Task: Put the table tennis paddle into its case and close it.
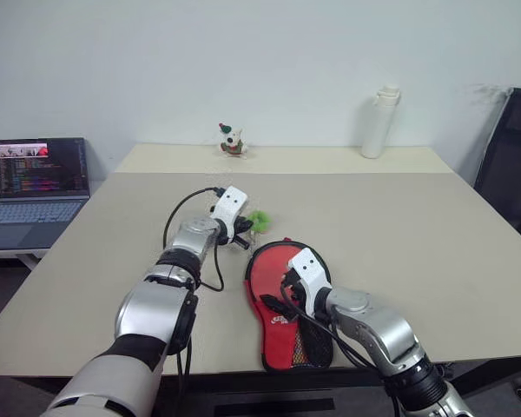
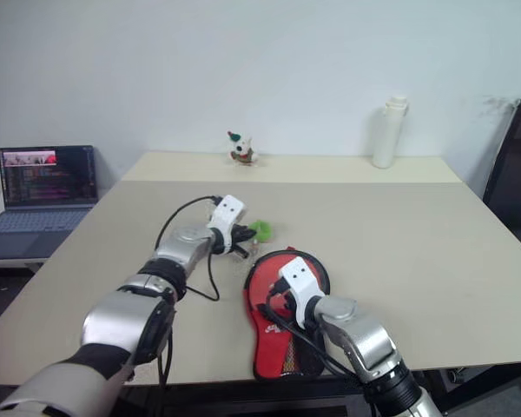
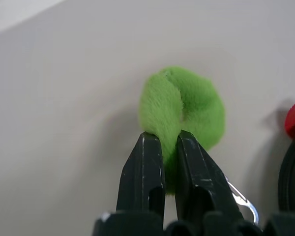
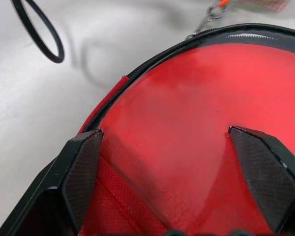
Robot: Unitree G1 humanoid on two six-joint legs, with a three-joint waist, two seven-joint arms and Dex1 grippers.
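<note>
A beige table [image 1: 417, 234] is set against a white wall. One laptop [image 1: 36, 187], one white bottle [image 1: 379, 122], one toy figure [image 1: 232, 140] are counted. One paddle [image 1: 273, 274] lies inside one open case [image 1: 321, 347]. The green charm [image 3: 182, 105] is pinched by the left gripper [image 3: 170, 147]; the right gripper [image 4: 177, 147] is spread wide above the paddle.

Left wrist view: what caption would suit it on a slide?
The left gripper pinches the green fuzzy charm just above the beige table, the case at the edge.

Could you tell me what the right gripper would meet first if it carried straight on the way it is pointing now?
Most likely the case: the open right gripper points at its red cover, lying over the paddle.
</note>
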